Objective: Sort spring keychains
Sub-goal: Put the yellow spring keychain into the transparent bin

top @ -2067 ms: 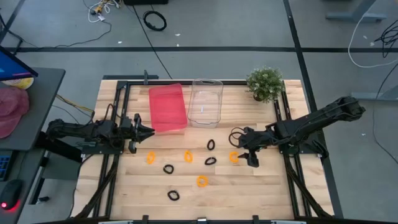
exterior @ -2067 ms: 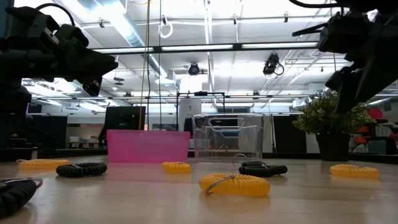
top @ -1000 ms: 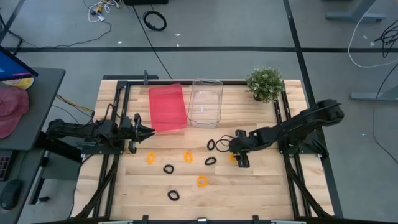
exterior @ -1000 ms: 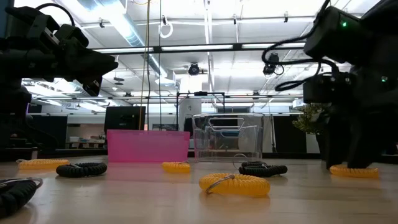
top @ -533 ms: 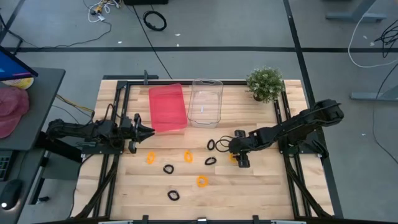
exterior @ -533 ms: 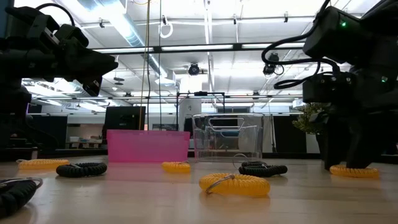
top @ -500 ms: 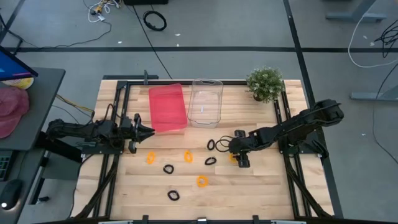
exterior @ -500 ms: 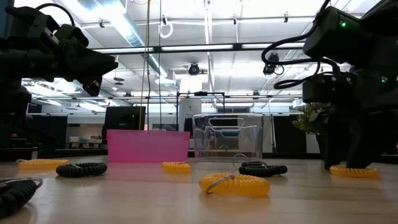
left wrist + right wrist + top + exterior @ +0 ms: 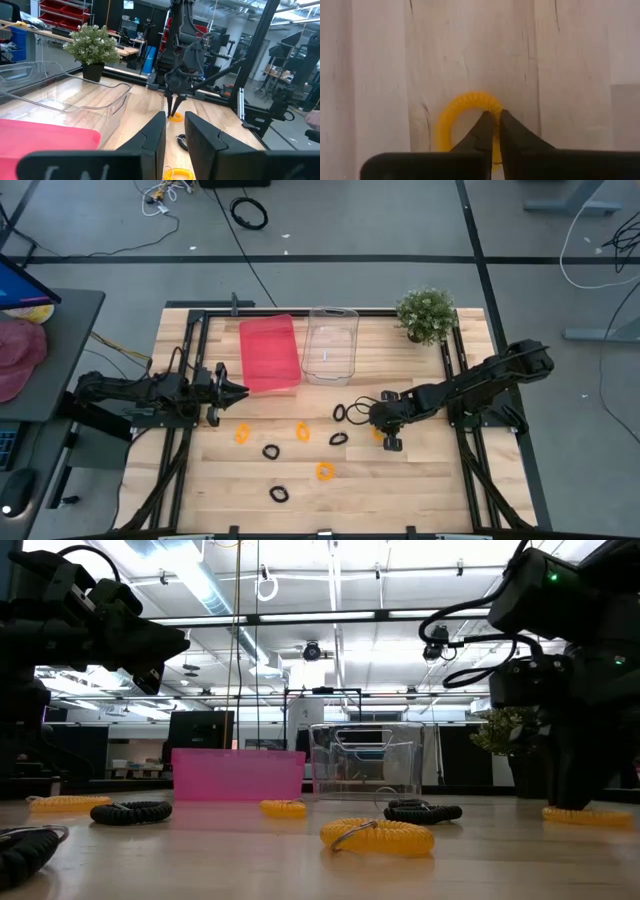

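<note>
Seen from above, the table [image 9: 420, 480] carries a pink bin [image 9: 269, 354] and a clear bin [image 9: 331, 345] side by side at its far edge, with a potted plant [image 9: 426, 314] at the far right corner. Spring keychains lie scattered on the wood nearer the front: orange ones at the left [image 9: 242, 434], centre [image 9: 302, 431] and front [image 9: 324, 471]; black ones [image 9: 270, 451], [image 9: 279, 494], [image 9: 338, 438] among them, and one more [image 9: 339, 413] nearer the clear bin. The right gripper [image 9: 385, 435] is lowered onto the table at the right of the group, over a fourth orange keychain [image 9: 376, 433]. The left gripper [image 9: 240, 390] hangs at the table's left edge, beside the pink bin.

At table height, the right arm stands on the wood at the right, its tip at the orange keychain [image 9: 588, 815]. A black keychain at the left lies nearest, with the front orange one and other black ones [image 9: 131, 811], [image 9: 423, 811] behind.

Past the left wrist, the left fingers [image 9: 152, 140] stand slightly apart and hold nothing; the right gripper [image 9: 174, 111] points down at the orange keychain [image 9: 175, 117] far off.

Past the right wrist, the right fingers [image 9: 482, 134] are nearly closed, pinching the coil of the orange keychain [image 9: 455, 112], which lies flat on the wood.
</note>
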